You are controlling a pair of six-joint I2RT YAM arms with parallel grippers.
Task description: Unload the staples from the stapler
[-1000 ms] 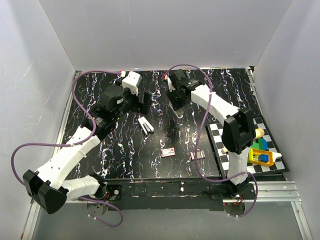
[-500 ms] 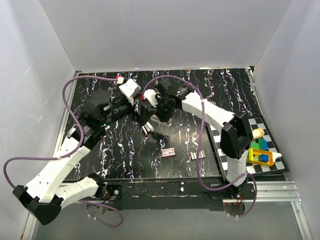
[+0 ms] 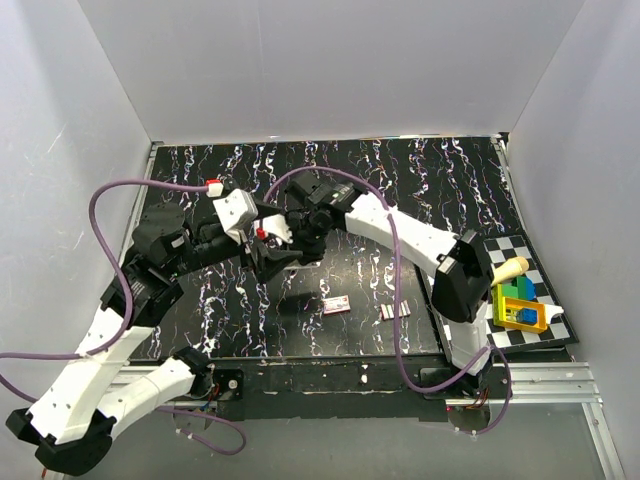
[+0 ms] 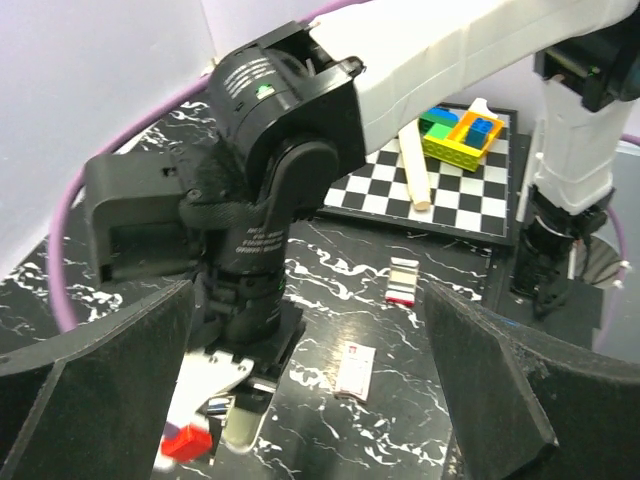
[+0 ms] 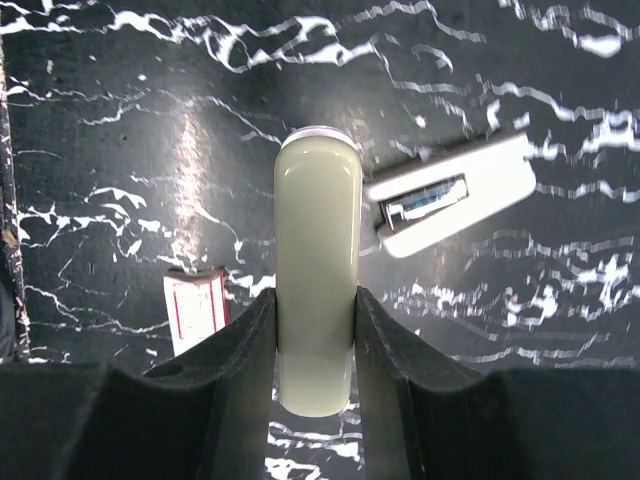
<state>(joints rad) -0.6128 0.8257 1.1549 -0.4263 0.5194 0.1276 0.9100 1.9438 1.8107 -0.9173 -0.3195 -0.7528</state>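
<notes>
Your right gripper clamps pale top arm of stapler over black table. Other half angled out sideways, metal channel exposed, contents unclear. Your left gripper gapes wide, close beside stapler.

stapler smooth glossy cream plastic; table glossy black marbled

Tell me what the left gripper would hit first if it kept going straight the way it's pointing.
Most likely the right arm's black cylindrical wrist housing, which sits squarely ahead of the wide-open left gripper. How close it is can't be judged from this view.
</notes>
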